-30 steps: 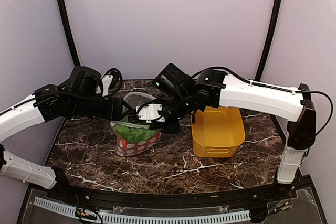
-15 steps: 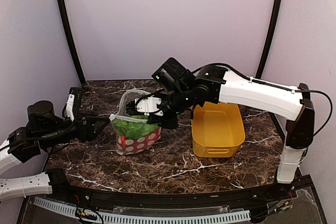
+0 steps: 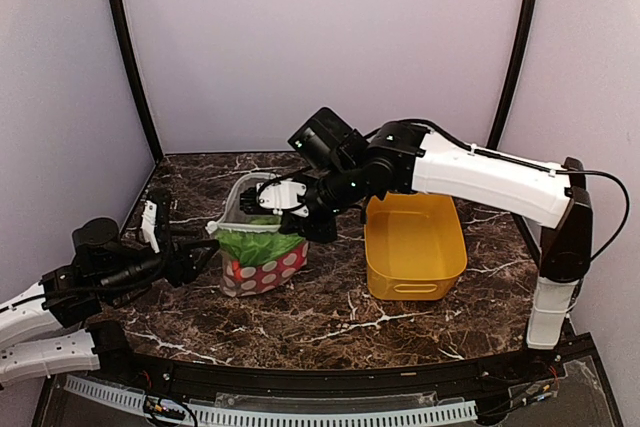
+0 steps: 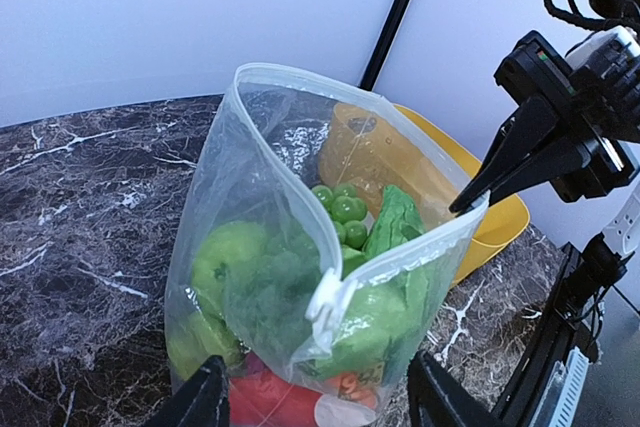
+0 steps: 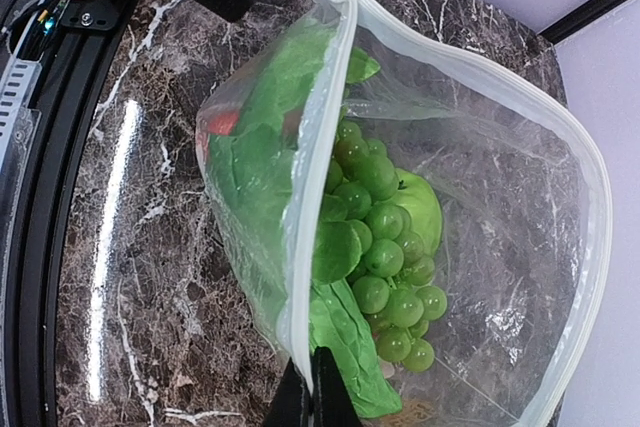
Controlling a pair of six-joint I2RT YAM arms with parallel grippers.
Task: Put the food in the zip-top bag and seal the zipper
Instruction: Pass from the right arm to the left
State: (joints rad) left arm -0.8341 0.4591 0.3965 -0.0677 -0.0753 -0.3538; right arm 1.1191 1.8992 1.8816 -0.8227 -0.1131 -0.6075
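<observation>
My left gripper (image 3: 198,258) has backed off the bag (image 3: 262,259) and now sits beside it, jaws wide, empty. My right gripper (image 5: 310,387) pinches one end of the rim, holding the bag upright on the table (image 3: 330,319). Food (image 5: 385,257) is in, but the zipper (image 5: 322,177) gapes, so sealing's next. The bin (image 3: 415,247) crowds the right and there's room on the left.

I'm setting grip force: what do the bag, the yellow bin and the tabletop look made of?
Bag: thin, soft, clear plastic film, glossy; the contents show through and it creases.
Bin: probably rigid moulded plastic, smooth with a slight sheen.
Tabletop: dark marble look with white veins, polished and reflective; I cannot tell whether it is real stone or laminate.
</observation>
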